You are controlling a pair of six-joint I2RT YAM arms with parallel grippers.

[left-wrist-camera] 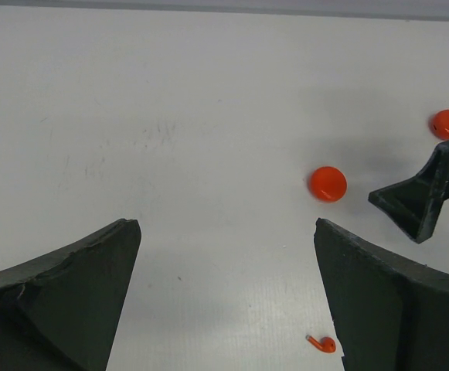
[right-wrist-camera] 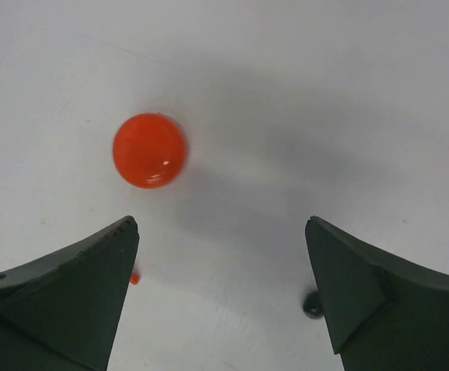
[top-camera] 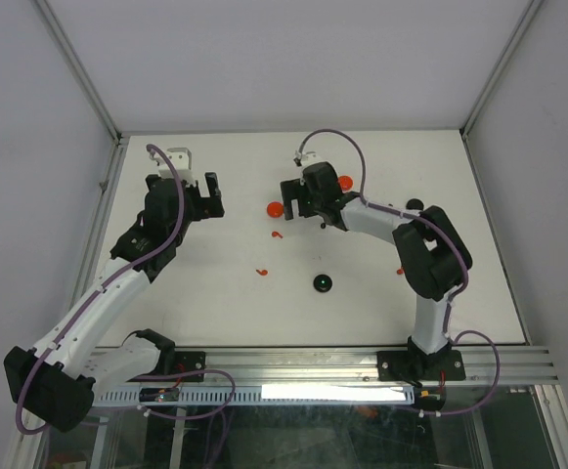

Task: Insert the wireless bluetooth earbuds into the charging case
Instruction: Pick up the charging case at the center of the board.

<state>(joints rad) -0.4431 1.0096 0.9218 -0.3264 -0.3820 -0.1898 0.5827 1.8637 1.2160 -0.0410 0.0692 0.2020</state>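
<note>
While the left gripper (left-wrist-camera: 228, 224) hangs with its dark fingers spread wide over the white table (left-wrist-camera: 170, 116), the right gripper (right-wrist-camera: 220, 224) is equally wide and holds nothing, poised just short of a glossy round red disc (right-wrist-camera: 149, 150). A tiny red comma-shaped earbud (top-camera: 277, 234) lies near that disc, toward the arm bases. A second red earbud (top-camera: 262, 272) lies farther that way, with a round black disc (top-camera: 323, 283) to its right.
</note>
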